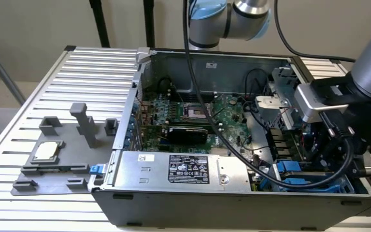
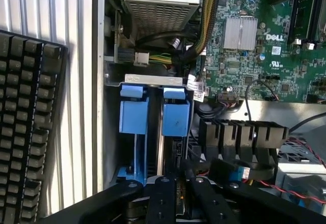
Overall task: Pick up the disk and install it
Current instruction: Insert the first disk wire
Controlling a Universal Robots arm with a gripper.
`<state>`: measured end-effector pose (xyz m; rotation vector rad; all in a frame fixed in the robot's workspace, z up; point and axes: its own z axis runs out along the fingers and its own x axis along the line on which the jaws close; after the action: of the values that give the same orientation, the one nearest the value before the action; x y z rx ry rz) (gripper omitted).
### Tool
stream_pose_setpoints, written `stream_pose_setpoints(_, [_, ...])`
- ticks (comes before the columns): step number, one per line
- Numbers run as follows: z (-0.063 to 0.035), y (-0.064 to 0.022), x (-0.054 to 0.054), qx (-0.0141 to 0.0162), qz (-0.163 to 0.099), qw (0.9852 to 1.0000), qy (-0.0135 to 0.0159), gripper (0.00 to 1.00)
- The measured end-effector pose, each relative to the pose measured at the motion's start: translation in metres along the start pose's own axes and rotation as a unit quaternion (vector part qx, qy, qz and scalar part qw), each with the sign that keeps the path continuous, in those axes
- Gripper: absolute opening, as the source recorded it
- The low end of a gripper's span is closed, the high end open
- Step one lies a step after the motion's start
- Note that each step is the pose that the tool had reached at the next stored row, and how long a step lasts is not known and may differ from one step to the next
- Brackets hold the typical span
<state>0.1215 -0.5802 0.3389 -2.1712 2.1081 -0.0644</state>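
The disk (image 2: 175, 119) stands on edge in the drive bay at the corner of the open computer case (image 1: 127, 121). Its bright blue carrier faces the camera in the wrist view, and a thin silver edge runs back toward my fingers. My gripper (image 2: 178, 184) reaches down into that bay, its black fingers (image 2: 162, 198) close together and shut on the disk's near end. In the exterior view the gripper (image 1: 330, 166) hangs over the blue carriers (image 1: 298, 181) at the case's right front, partly hidden by a black cable.
A second blue carrier (image 2: 133, 114) sits in the slot beside the disk. The power supply (image 1: 179, 169), motherboard (image 1: 192, 113) and loose cables (image 2: 198, 35) crowd the case. A keyboard (image 2: 25, 122) lies outside it. A grey fixture holding a small silver chip (image 1: 47, 151) sits at the exterior view's left.
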Motion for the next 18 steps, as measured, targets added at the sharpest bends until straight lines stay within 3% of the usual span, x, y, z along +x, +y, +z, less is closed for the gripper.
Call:
stream_pose_setpoints(4, [0.0006, 0.0001, -0.0024, 0.0027, 0.007, 1.0000, 0.0013, 0.17])
stream_pose_setpoints(10, [0.0008, 0.0000, -0.0027, 0.0031, 0.015, 0.9999, 0.0072, 0.17])
stream_pose_setpoints(18, [0.0008, -0.0006, -0.0027, 0.0034, 0.021, 0.9997, 0.0103, 0.17])
